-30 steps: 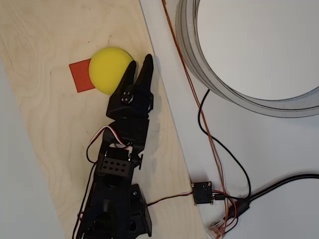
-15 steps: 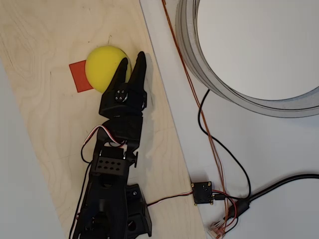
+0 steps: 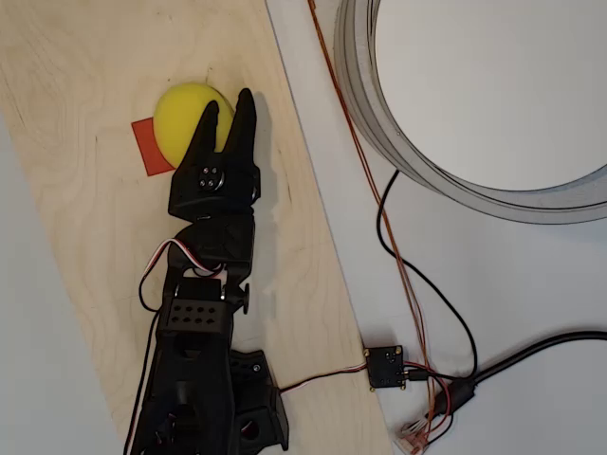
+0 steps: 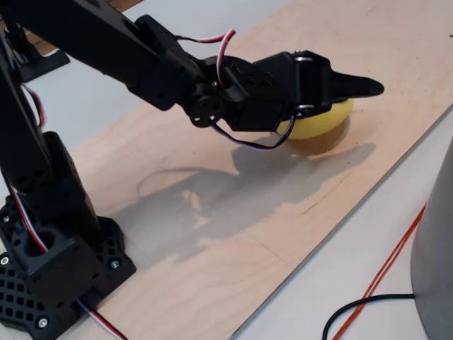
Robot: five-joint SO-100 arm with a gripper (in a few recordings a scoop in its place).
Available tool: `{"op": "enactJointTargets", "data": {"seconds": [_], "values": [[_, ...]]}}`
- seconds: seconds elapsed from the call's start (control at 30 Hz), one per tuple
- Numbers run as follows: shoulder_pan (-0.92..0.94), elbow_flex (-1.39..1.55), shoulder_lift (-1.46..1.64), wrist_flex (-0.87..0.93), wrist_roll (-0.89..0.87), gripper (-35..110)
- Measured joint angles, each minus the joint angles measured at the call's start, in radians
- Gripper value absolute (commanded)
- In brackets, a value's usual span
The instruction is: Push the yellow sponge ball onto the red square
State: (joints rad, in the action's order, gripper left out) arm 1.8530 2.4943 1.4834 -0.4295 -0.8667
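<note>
In the overhead view the black two-finger gripper [image 3: 226, 112] has swung leftward and slightly up across the pale plywood board. The bright yellow foam ball [image 3: 185, 114] has shifted left with it, now covering more of the flat orange-red square patch [image 3: 149, 150], perhaps half.

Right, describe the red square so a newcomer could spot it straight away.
Start at the pale wooden board in the overhead view and find the yellow sponge ball near its top. The red square is the small flat orange-red patch poking out at the ball's lower left, partly covered. Unlike the thin red wire, it lies on the board.
</note>
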Motion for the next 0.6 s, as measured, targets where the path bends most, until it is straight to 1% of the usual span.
{"op": "enactJointTargets", "data": {"seconds": [0.6], "values": [[-0.006,-0.017,-0.037,0.000,-0.009,21]]}}
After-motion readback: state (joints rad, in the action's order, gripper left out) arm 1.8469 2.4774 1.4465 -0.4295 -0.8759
